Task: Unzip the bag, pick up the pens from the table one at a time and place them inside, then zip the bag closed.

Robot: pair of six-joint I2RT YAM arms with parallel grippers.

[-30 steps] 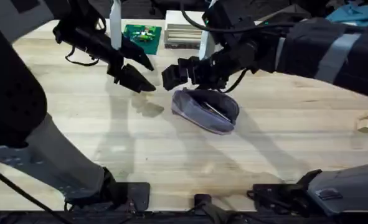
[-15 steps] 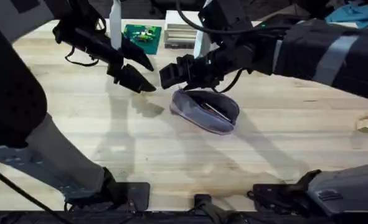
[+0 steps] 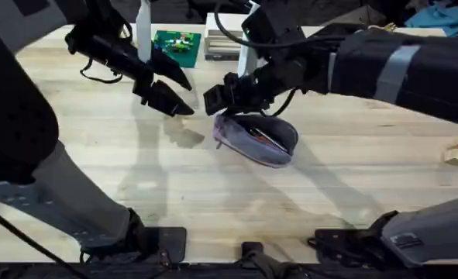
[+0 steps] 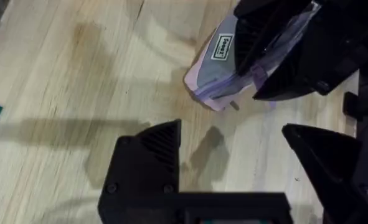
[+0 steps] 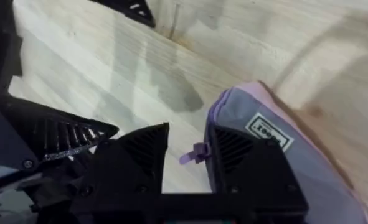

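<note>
We saw the lilac-and-grey bag [image 3: 256, 139] lying mid-table [image 3: 352, 170], zip open, a pen [image 3: 266, 140] showing inside it.

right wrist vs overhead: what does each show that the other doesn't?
Right wrist alone: the lilac zip pull sitting between the right claw fingers, and a label on the bag.
Overhead alone: a green board at the far edge of the table, and the bag's open top.
Both: bag, table, left claw.
</note>
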